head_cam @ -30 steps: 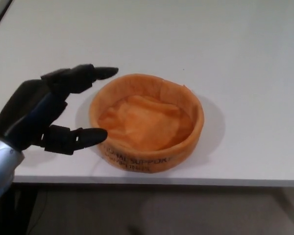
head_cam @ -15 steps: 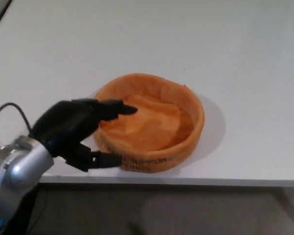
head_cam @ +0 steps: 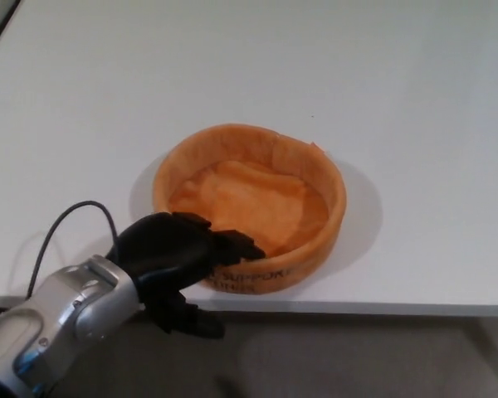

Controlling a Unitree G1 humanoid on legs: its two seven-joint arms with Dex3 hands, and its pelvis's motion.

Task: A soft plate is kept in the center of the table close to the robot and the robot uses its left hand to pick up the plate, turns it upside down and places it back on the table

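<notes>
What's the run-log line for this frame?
phase: grasping | left hand: at near rim of plate, fingers over edge, thumb below table edge | plate: upright, not flipped | right hand: not in view

Orange plate (head_cam: 257,207) with dark lettering, white table (head_cam: 232,75), black hand (head_cam: 178,265).

Soft plate (head_cam: 249,207) sits upright on the table (head_cam: 382,91), central, near the front edge. Left hand (head_cam: 178,265) at the plate's front-left rim — fingers (head_cam: 236,245) over it, thumb below the edge.
</notes>
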